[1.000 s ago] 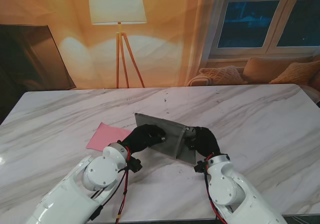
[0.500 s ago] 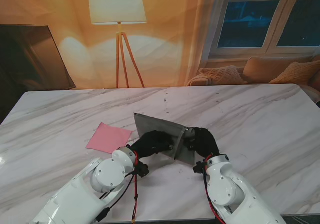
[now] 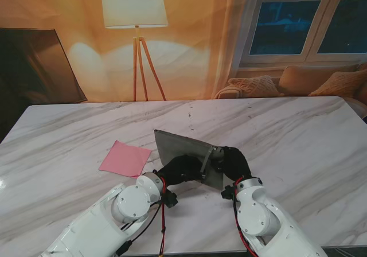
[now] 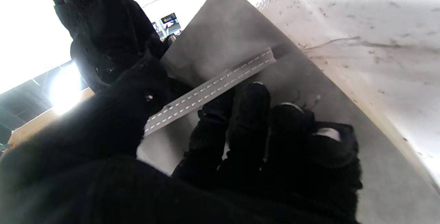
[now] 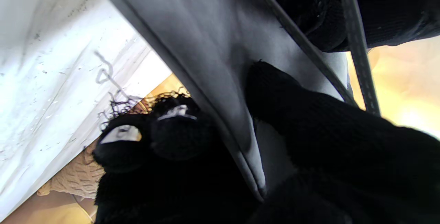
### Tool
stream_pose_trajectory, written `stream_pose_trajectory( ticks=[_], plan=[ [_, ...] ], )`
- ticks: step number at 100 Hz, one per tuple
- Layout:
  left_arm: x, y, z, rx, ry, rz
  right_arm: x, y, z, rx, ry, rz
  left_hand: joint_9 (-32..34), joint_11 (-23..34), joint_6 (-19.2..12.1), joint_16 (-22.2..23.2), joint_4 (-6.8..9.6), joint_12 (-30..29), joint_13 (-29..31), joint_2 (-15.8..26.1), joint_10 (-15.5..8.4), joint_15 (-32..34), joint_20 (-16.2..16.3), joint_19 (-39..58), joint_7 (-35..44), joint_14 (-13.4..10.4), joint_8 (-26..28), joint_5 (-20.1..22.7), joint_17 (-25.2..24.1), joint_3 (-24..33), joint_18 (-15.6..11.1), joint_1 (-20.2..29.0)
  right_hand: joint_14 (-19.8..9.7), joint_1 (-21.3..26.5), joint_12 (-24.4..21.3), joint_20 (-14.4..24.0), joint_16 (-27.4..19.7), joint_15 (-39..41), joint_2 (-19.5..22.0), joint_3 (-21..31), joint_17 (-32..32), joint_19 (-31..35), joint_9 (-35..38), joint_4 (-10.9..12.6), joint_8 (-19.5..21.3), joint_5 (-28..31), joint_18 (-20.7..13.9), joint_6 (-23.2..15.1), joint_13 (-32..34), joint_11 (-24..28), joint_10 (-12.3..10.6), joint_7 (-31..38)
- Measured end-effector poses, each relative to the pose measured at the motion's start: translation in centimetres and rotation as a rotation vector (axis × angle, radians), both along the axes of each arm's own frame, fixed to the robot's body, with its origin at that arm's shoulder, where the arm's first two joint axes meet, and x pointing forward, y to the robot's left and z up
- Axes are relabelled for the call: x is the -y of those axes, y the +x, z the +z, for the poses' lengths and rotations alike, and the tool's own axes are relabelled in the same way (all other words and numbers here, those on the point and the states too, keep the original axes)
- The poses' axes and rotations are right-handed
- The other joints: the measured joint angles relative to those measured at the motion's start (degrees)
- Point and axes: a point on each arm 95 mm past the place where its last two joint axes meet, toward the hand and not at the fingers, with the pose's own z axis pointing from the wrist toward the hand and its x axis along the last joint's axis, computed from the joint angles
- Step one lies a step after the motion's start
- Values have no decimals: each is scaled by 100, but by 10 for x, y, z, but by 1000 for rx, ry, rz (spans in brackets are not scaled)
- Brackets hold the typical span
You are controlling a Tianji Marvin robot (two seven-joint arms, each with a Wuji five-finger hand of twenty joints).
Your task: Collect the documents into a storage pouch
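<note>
Both hands, left hand [image 3: 182, 168] and right hand [image 3: 231, 160], pinching grey pouch [image 3: 178, 145]; pink sheet [image 3: 125, 158] just left.

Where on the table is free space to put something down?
Bare marble lies to the right of the gray pouch, up to the table edge. Bare too is the strip beyond the pouch and the pink paper. It is crowded where the left hand and right hand meet the pouch.

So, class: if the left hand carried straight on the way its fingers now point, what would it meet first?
Probably the grey pouch: the left hand already has fingers at its stitched strap, and the right hand lies just beyond.
</note>
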Motion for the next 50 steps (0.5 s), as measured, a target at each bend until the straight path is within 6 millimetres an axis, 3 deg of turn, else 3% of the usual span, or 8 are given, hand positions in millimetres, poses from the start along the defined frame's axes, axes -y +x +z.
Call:
stream_pose_trajectory(
  ticks=[2, 7, 10, 15, 29, 38, 50],
  plan=[
    [1, 0, 0, 2, 0, 0, 0, 0, 0, -2, 2, 0, 1, 9, 0, 0, 0, 9, 19, -4, 0, 16, 0, 22, 105, -7, 90, 0, 20, 33, 0, 0, 0, 0, 0, 0, 0, 0, 0, 0, 1, 0, 0, 0, -2, 0, 0, 0, 0, 0, 0, 0],
    [2, 0, -1, 8, 1, 1, -1, -1, 0, -5, 5, 1, 154, 137, -17, 0, -324, 17, 141, -150, -46, 68, -5, 78, 347, -37, 254, -13, 130, 34, 0, 22, 0, 0, 0, 0, 0, 0, 1, 0, 1, 1, 0, 0, -3, 0, 0, 0, 0, 0, 0, 0],
    [3, 0, -2, 12, 4, 1, -1, -1, 0, -7, 6, 1, 103, 142, -96, 0, -508, 20, 204, -275, -65, 103, -54, 114, 542, -44, 302, -5, 199, 42, 3, 264, 0, 0, 0, 0, 0, 0, 1, 0, 1, 1, 0, 0, -4, 0, 0, 0, 0, 0, 0, 0],
    [5, 0, -2, 18, 6, 3, -1, -1, 0, -8, 9, 0, 327, 218, -166, -4, -670, 108, 278, -364, -75, 129, -131, 163, 901, -49, 263, -9, 264, -13, 18, 717, 0, 0, 0, 0, 0, 1, 1, 0, 1, 2, 0, 0, -4, 0, -1, 0, 0, 0, 0, 0],
    [8, 1, -2, 26, -5, 21, -2, -3, 1, -6, 12, 2, 583, 53, -387, -56, -674, 558, 313, -415, -82, 123, -220, 171, 1196, -50, -85, 8, 291, 3, 35, 1359, 0, 0, -2, 0, 0, 1, 1, 0, 1, 4, 0, 0, -8, 0, -2, 1, 0, 0, 0, 0],
    [9, 1, -2, 25, -10, 23, -2, -3, 1, -6, 11, 2, 606, -543, -485, -181, -674, 660, 263, -292, -76, -150, -353, 38, 1241, -46, -422, 31, 185, 9, 43, 1631, 0, 0, -2, 0, 0, 2, 1, 0, 2, 7, 0, 0, -9, 0, -4, 2, 0, 0, 0, 0],
    [8, -1, -2, 17, -23, 33, -2, -3, 1, -7, 12, 3, 607, -1343, -501, -387, -675, 668, -115, -43, -72, -708, -427, -380, 1064, 12, -774, 376, -276, 88, 38, 1951, -1, 0, -2, 0, 0, 2, 1, 0, 3, 12, 0, 0, -17, 0, -4, 2, 1, 0, 0, 0]
  ],
)
